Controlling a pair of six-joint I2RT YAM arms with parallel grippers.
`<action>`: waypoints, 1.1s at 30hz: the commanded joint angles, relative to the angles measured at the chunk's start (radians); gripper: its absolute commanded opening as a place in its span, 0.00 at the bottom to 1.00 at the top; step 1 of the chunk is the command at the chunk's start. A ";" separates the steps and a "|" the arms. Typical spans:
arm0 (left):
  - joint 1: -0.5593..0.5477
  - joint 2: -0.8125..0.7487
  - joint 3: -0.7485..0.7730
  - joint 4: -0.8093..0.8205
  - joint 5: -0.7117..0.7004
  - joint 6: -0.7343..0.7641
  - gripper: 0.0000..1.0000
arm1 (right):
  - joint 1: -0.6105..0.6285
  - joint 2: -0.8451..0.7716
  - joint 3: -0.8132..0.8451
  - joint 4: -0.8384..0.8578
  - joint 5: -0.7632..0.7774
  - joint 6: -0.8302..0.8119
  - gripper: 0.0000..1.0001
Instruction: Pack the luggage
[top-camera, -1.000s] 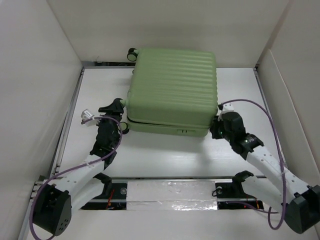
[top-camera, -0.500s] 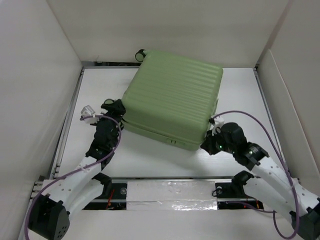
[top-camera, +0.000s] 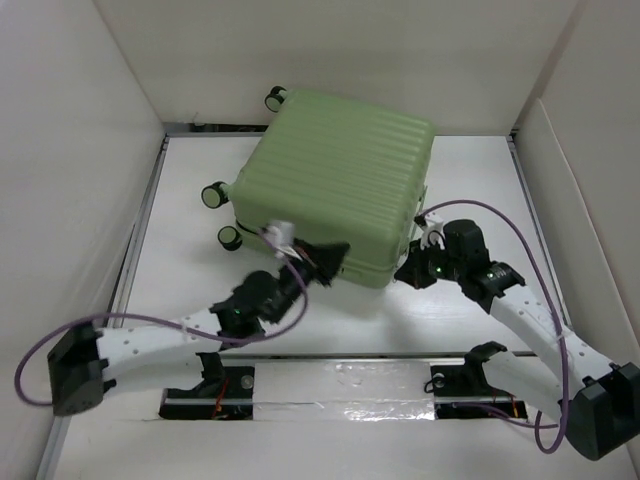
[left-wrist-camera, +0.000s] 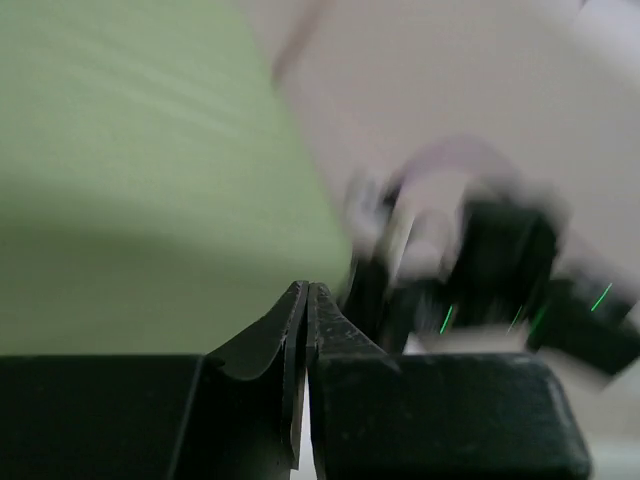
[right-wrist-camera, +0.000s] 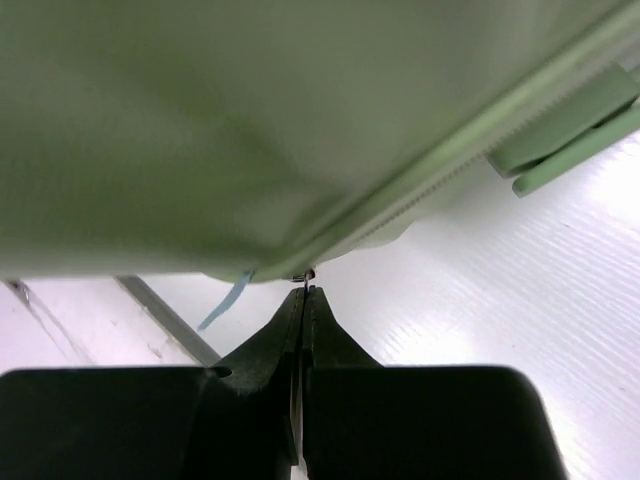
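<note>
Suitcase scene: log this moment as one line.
suitcase: lid down, lying skewed | left gripper: shut, at near edge | right gripper: shut, tips at zipper

Bright, even light falls from overhead in the top view. The white table (top-camera: 330, 320) and walls (top-camera: 60, 150) are nearly washed out. The luggage (top-camera: 345, 175) throws only a soft, narrow shadow toward the near edge, where a tape strip (top-camera: 340, 395) has a dull sheen.

The left wrist view is heavily blurred: the shell is a green haze and the right arm (left-wrist-camera: 500, 270) a dark smudge with green streaks. Only the left gripper (left-wrist-camera: 307, 290) is sharp.

In the right wrist view the shell is close, soft and shaded, the table glares white, and the right gripper (right-wrist-camera: 303, 292) is crisp.
</note>
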 joint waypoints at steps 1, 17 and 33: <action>-0.224 0.106 -0.122 0.033 -0.179 0.087 0.00 | -0.044 -0.064 0.097 0.297 -0.038 -0.019 0.00; -0.122 0.517 -0.095 0.257 -0.051 -0.101 0.23 | 0.273 -0.247 -0.078 0.168 0.259 0.105 0.00; -0.067 0.700 0.026 0.368 0.026 -0.133 0.22 | 0.592 -0.094 -0.139 0.442 0.520 0.339 0.00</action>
